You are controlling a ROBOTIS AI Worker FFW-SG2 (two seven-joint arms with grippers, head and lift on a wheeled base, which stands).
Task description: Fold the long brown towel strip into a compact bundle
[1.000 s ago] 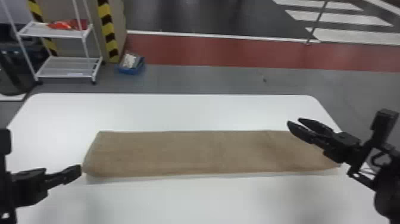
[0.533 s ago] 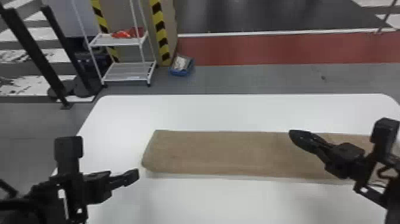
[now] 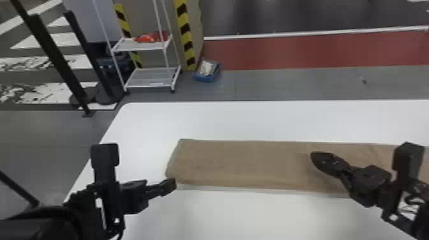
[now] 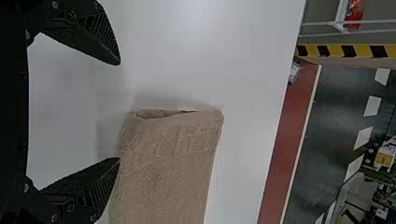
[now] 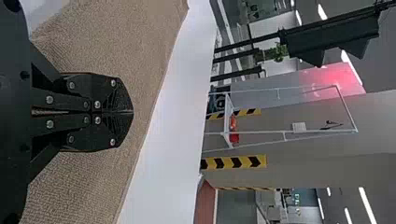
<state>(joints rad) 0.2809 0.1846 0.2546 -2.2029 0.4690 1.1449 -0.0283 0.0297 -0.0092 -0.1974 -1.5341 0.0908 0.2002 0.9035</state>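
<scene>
Head view gives me the long brown towel strip laid flat from side to side on the white table, running on out at my right edge. I have the left gripper at the strip's left end, right by its near corner. The right gripper is over the strip itself, well along from that end, with towel visible on both its far and near sides.

On the left wrist camera my fingers stand wide apart with nothing between them but a look down at the tabletop. One fingertip meets the towel's near long edge in that view, though I can't tell whether it really touches; the other is out past the strip's short end, over the table. That end shows stacked layers with a small gap between them.

From the right wrist, I see the two fingers pressed together, tip to tip, no cloth pinched in them. The towel spreads beneath and around them, and I can't judge whether they touch it.
</scene>
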